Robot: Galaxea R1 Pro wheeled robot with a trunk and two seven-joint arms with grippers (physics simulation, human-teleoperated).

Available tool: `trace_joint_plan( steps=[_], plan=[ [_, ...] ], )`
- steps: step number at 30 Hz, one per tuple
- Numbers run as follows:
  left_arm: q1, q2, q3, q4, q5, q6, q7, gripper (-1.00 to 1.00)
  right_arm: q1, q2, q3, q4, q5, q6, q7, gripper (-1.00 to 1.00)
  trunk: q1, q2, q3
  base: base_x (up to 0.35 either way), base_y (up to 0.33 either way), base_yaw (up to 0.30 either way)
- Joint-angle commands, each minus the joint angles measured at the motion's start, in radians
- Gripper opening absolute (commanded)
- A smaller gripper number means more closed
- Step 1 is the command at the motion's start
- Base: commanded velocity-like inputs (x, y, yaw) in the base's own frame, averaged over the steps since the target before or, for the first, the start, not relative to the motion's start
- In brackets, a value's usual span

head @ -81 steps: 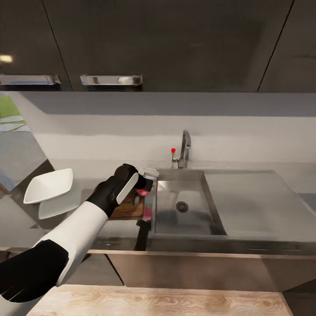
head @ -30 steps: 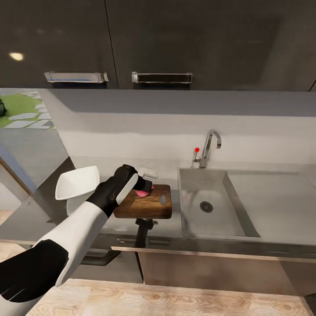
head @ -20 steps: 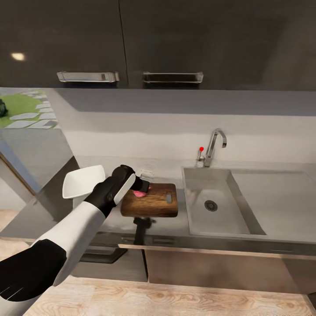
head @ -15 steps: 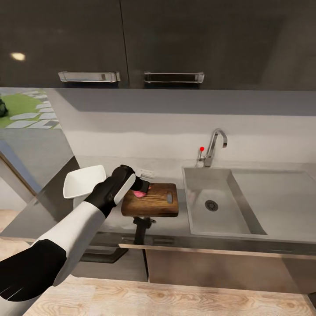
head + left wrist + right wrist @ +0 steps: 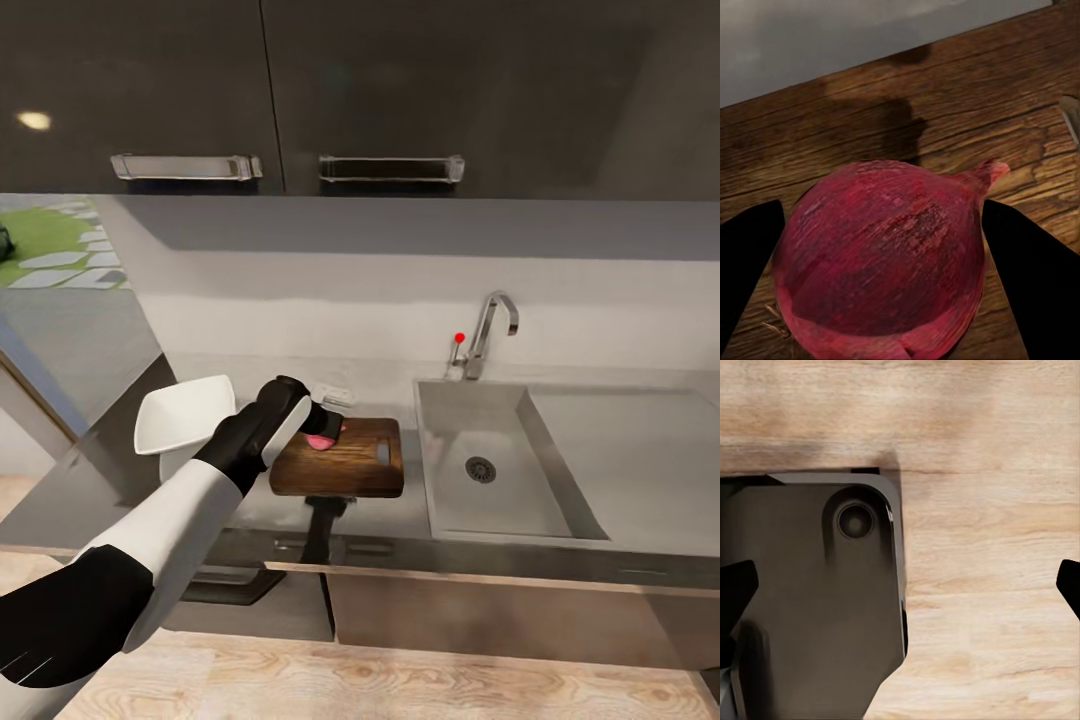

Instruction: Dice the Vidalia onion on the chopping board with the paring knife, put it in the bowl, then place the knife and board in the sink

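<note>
Dark cabinets hang over a glossy grey worktop (image 5: 120,470), with the steel sink (image 5: 500,470) to your right of the chopping board (image 5: 345,465) and the white bowl (image 5: 185,420) to its left. Your left tool (image 5: 889,270) is clamped on the onion (image 5: 881,259), one dark finger on either flank, and it hangs just over the far-left part of the board; from the left wrist view I cannot tell whether the bulb's underside is touching the wood yet. Treat the onion as firm but round and papery-skinned: it will want to roll once released, and the dry skin can slide under the pads, so keep the grip across its widest part as you have it, with the pointed neck (image 5: 990,171) off to one side. Judging by its size against the board, it is light and should not strain the wrist. Set it down well inside the board's edge, away from the handle slot (image 5: 381,452), so it has room to settle. Your right tool (image 5: 904,585) has its fingers apart, holding nothing, hanging over the pale wood floor (image 5: 982,450) beside a dark part of the robot's base (image 5: 817,600). The paring knife I cannot make out with any certainty in these pictures.
</note>
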Motion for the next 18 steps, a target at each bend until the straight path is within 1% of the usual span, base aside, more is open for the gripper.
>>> trace_joint_plan(
  steps=[1,9,12,18],
  plan=[
    [-0.001,0.000,-0.002,0.000,0.010,0.003,0.009,-1.00,-0.001,0.000,-0.005,0.002,0.011,-0.003,-0.006,1.00,0.001,-0.002,-0.003,0.018,-0.016,0.000],
    [-0.001,0.001,-0.002,0.001,0.010,0.003,0.009,-1.00,-0.001,0.000,-0.004,0.002,0.011,-0.003,-0.006,1.00,0.001,-0.002,-0.005,0.005,-0.004,0.000],
    [-0.001,0.001,-0.002,0.014,0.010,0.003,0.009,-1.00,-0.001,0.000,-0.004,0.002,0.011,-0.003,-0.006,1.00,0.001,-0.002,-0.006,0.000,0.000,0.000],
    [-0.001,0.001,-0.002,0.020,0.010,0.003,0.009,-1.00,-0.001,0.000,-0.004,0.003,0.011,-0.003,-0.006,1.00,0.001,-0.002,-0.012,0.000,0.000,0.000]
  ],
)
